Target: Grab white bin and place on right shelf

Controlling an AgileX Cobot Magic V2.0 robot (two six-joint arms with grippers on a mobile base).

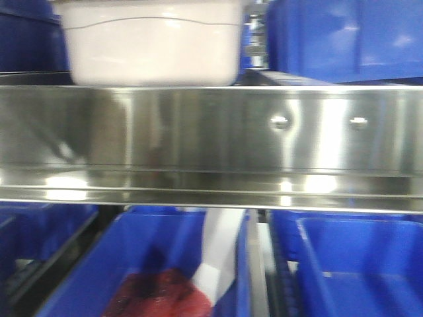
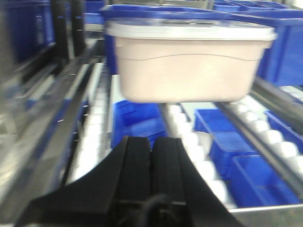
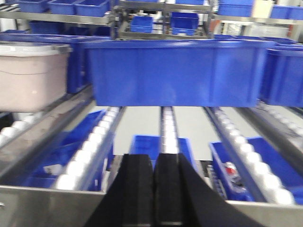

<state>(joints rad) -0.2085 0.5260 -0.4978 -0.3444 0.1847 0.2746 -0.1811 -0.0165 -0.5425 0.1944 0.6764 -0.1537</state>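
A storage rack of blue bins and steel rails is filling every view; all frames are running soft with blur.

Front view: the steel shelf rail (image 1: pixel 211 129) is spanning the frame as a wide, flat, mirror-bright band, carrying two screws (image 1: pixel 279 121) right of centre. The white bin (image 1: pixel 153 41) is sitting on the level above the rail, upper left, its top cut off by the frame edge; the wall is pinkish-white, translucent, with rounded corners and a curved ridge line. A blue bin (image 1: pixel 344 39) is standing to its right, also cropped. Below the rail, an open blue bin (image 1: pixel 142 264) is holding something dark red, too blurred to identify, and a white sheet-like shape.

Left wrist view: the white bin (image 2: pixel 189 61) is resting on white roller tracks (image 2: pixel 189 142), facing the camera, with a light grey lid overhanging its rim. The left gripper (image 2: pixel 151 161) is showing as two black fingers pressed together with only a thin seam between them, holding nothing, well short of the bin. Lower blue bins are showing between the rollers.

Right wrist view: a large blue bin (image 3: pixel 175 71) is sitting on rollers straight ahead. The white bin (image 3: pixel 28 75) is appearing at the left edge, partly cropped. The right gripper (image 3: pixel 154 189) is likewise closed, fingers touching, empty. A small red item in a lower bin is too small to make out.
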